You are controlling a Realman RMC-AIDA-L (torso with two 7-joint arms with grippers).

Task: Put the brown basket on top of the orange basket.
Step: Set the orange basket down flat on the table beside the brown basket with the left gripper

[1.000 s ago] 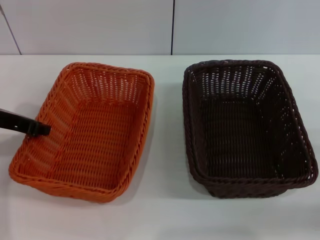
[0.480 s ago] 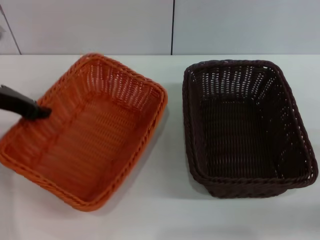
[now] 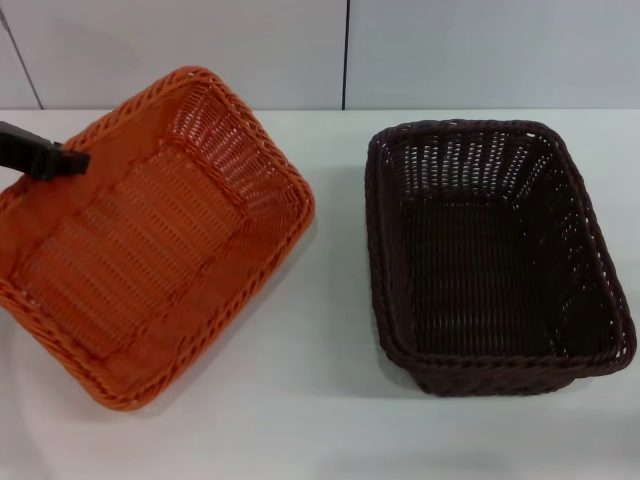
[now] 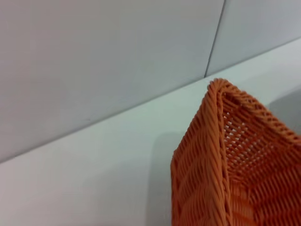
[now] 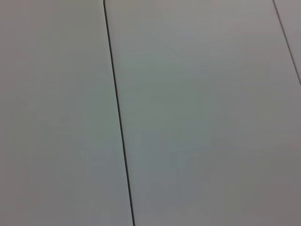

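Your left gripper [image 3: 70, 160] reached in from the left edge of the head view onto the orange basket [image 3: 150, 230], which sat tilted at frame left; its fingers were clamped on the rim. The brown basket [image 3: 495, 255] rested flat on the white counter [image 3: 330, 420] at frame right, well apart.

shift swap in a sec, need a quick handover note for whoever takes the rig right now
Left gripper: clamped on the orange basket's left rim, basket lifted and tilted, its far corner showing in the left wrist view.
Right gripper: not in view; its wrist camera shows only wall.
Brown basket: flat on the table, on the right, untouched, apart from the orange one.
Done: nothing stacked.
Left: the orange one probably needs setting down on top of the brown one.
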